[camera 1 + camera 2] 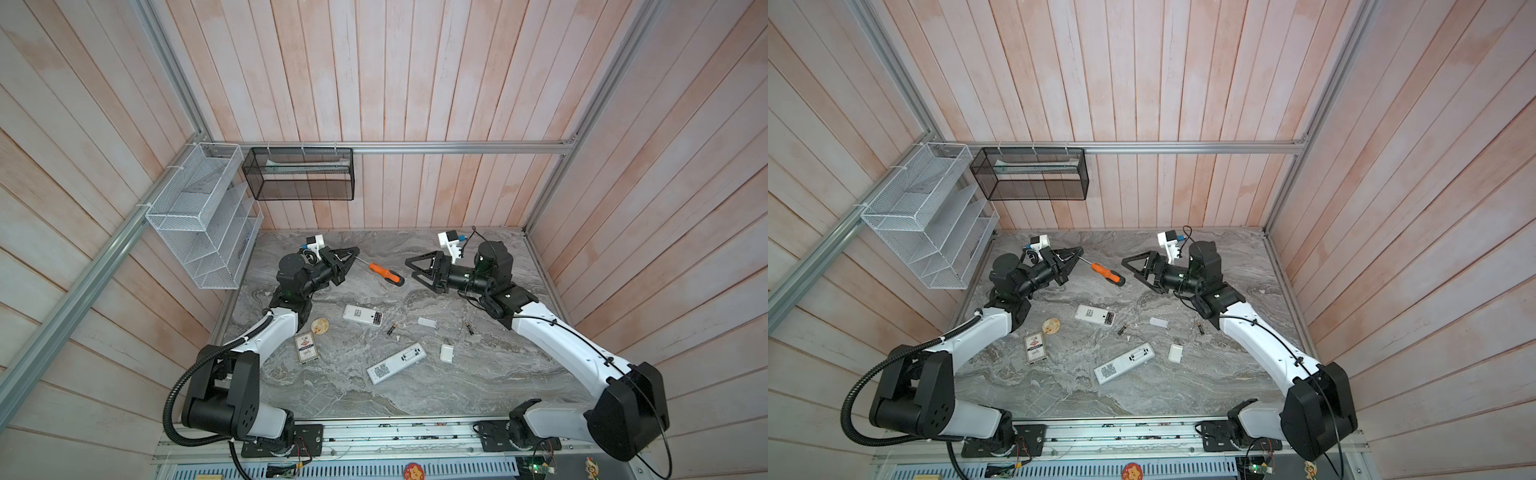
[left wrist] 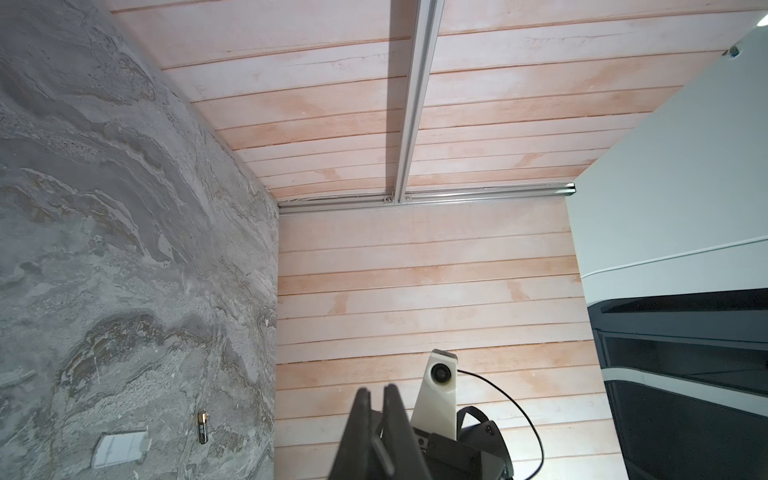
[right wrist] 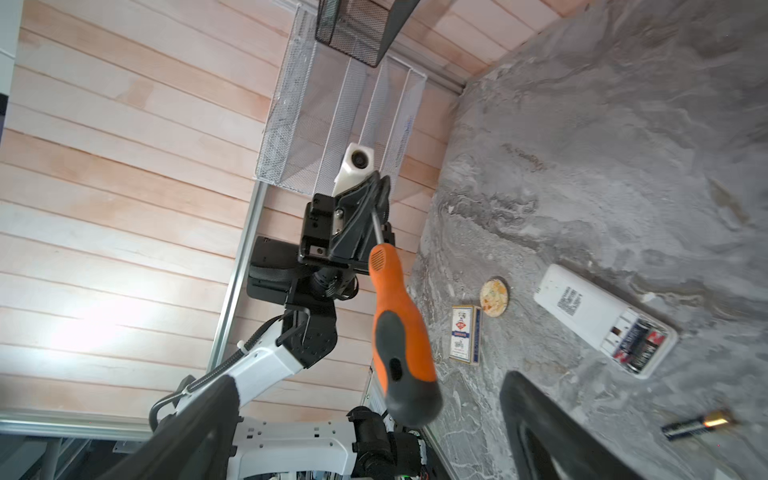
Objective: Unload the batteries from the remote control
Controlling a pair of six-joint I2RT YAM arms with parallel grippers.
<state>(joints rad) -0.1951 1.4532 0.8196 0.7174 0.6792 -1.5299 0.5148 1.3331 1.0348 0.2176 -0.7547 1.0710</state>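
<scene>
**Battery unload: 2 cells out, 1 remote loaded**

Nearest: the near remote (image 1: 397,362) lies back-up and its open bay looks empty. The near cover (image 1: 446,353) sits just beside it, with a card box (image 1: 306,348) off to the left.

Mid-table: the left battery (image 1: 391,329) and right battery (image 1: 469,329) lie loose on the marble, well apart, with the far cover (image 1: 427,322) between them. The far remote (image 3: 582,307), cover off, holds the seated batteries (image 3: 636,345) in its bay.

Handling, judged: the cells are light, rigid and smooth, and will roll. Pinch loose ones across mid-barrel. Seated ones are probably sprung, so lever 1 end up first, then take the barrel.

Further back: the left gripper (image 1: 355,252) is clamped on the metal shaft of the screwdriver (image 1: 386,274), handle pointing at the right gripper (image 1: 412,268). That gripper's jaws stand wide apart, holding nothing.

Back wall: the black basket (image 1: 299,195) holds 1 pale flat item. I cannot tell what the white basket (image 1: 195,249) holds.
</scene>
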